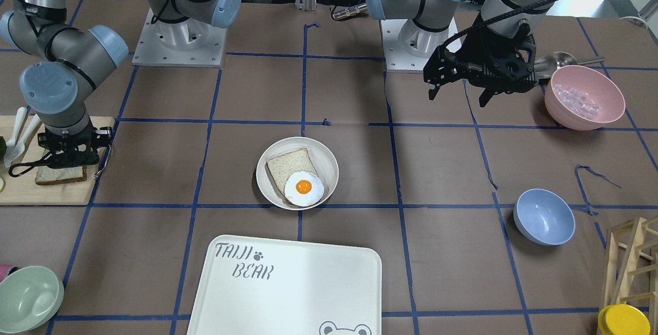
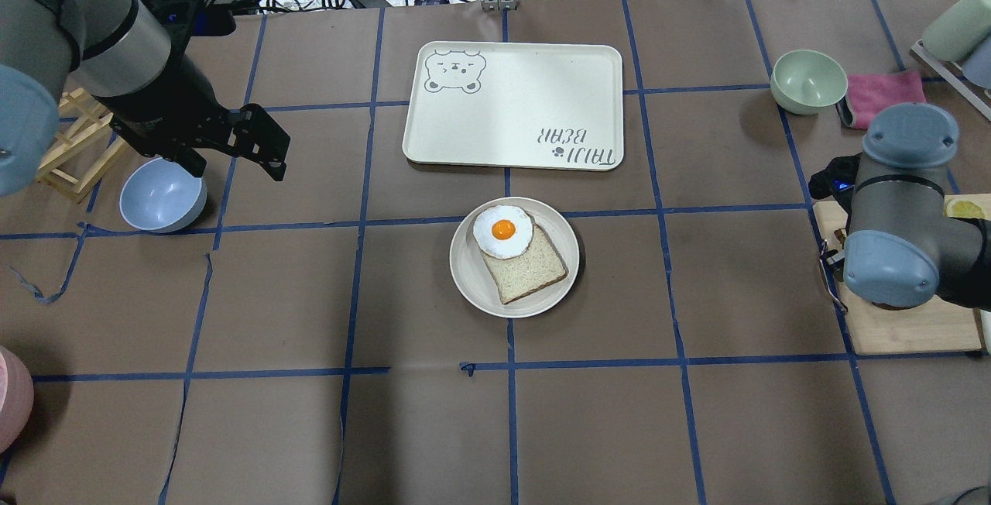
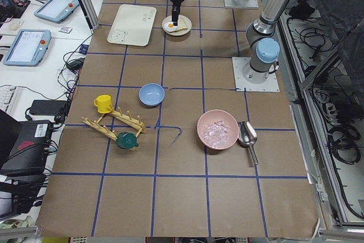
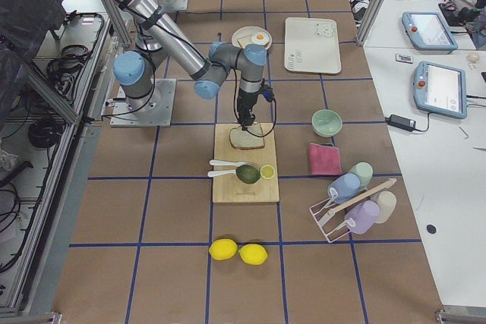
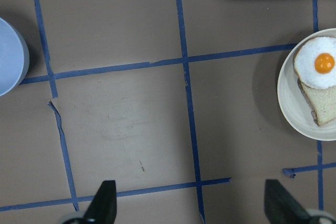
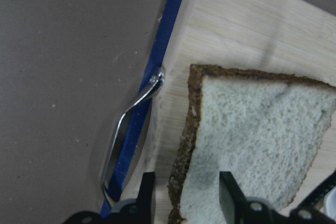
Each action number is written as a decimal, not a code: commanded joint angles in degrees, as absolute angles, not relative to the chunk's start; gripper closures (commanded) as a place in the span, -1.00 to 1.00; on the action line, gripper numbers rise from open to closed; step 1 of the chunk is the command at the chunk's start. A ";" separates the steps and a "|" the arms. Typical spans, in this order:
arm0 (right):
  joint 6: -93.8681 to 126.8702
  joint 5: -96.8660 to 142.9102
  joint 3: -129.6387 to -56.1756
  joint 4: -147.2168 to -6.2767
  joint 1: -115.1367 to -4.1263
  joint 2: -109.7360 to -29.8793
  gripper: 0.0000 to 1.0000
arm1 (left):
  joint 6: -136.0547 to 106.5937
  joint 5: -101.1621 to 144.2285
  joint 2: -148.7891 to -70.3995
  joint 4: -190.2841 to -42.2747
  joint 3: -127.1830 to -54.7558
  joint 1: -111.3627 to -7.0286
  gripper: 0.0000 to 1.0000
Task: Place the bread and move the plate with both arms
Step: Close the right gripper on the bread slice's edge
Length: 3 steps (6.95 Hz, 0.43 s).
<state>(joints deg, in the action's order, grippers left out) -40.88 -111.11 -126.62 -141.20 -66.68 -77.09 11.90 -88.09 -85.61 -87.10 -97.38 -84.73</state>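
The bread [image 6: 252,150] [image 1: 60,174] lies flat on a wooden cutting board [image 6: 247,40], also seen under the arm. My right gripper [image 6: 186,192] is low over it and open, one finger outside the brown crust and the other over the crumb. In the overhead view the right arm hides this slice. The round off-white plate [image 1: 329,163] sits mid-table and holds a squarer slice [image 1: 288,165] topped by a fried egg [image 1: 304,188]. My left gripper [image 1: 457,97] hangs open and empty in the air, far from the plate [image 5: 291,108].
The "TAIJI BEAR" tray [image 2: 515,106] lies just beyond the plate. A pink bowl [image 1: 584,97] with clear cubes and a blue bowl [image 1: 544,217] sit on the left arm's side. A metal loop [image 6: 131,129] hangs at the board's edge; a green bowl [image 1: 28,299] is nearby.
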 commanded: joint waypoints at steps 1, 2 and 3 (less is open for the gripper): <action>-41.04 -111.18 -126.65 -142.12 -66.45 -76.64 0.10 | 11.95 -88.15 -85.61 -86.93 -97.30 -84.73 -1.00; -40.96 -111.27 -126.65 -142.03 -66.45 -76.64 0.57 | 11.95 -88.15 -85.61 -86.92 -97.12 -84.73 -1.00; -40.87 -112.40 -126.74 -141.86 -66.45 -76.64 1.00 | 11.95 -87.89 -85.61 -86.92 -97.29 -84.73 -1.00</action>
<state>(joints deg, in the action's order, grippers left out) -40.96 -111.48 -126.67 -141.98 -66.48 -76.67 11.95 -88.10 -85.61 -86.97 -97.24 -84.73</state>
